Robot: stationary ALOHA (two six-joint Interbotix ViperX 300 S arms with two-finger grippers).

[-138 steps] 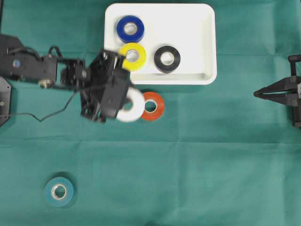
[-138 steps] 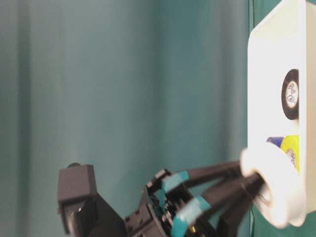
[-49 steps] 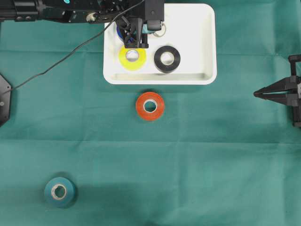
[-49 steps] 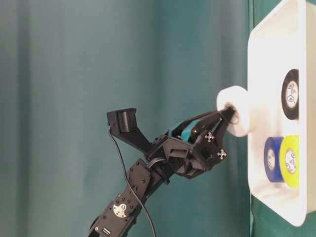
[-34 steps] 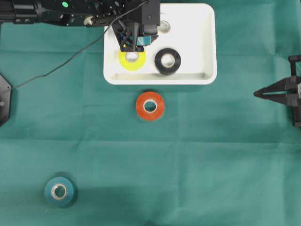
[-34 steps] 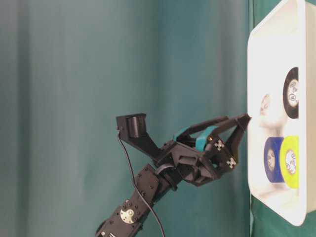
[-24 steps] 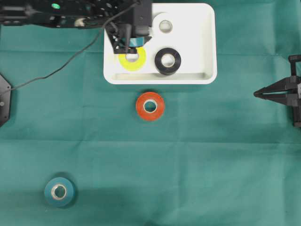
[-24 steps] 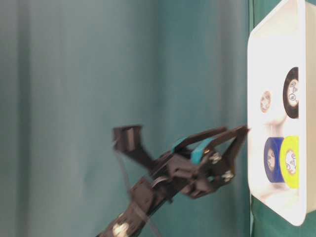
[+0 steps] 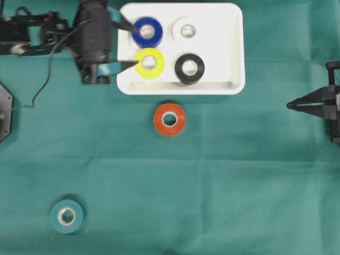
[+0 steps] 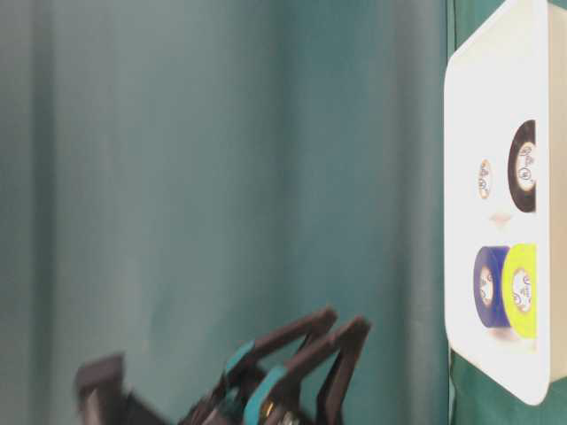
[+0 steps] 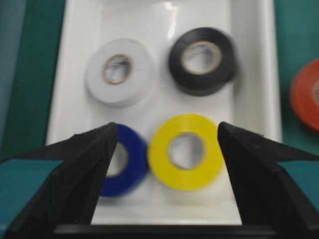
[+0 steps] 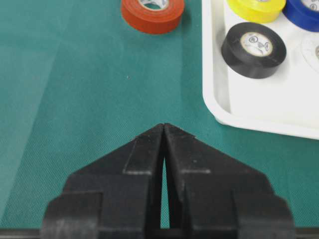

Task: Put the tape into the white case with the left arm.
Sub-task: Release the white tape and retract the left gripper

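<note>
Stood wide apart and empty at the left rim of the white case (image 9: 234,48), jaws of the left gripper (image 9: 125,41). Lay flat well beyond those jaws, toward their right-hand tip, the orange tape (image 9: 170,119) on the counter (round, no long axis). Sat far off, pressed together, the right gripper (image 9: 291,105).
</note>
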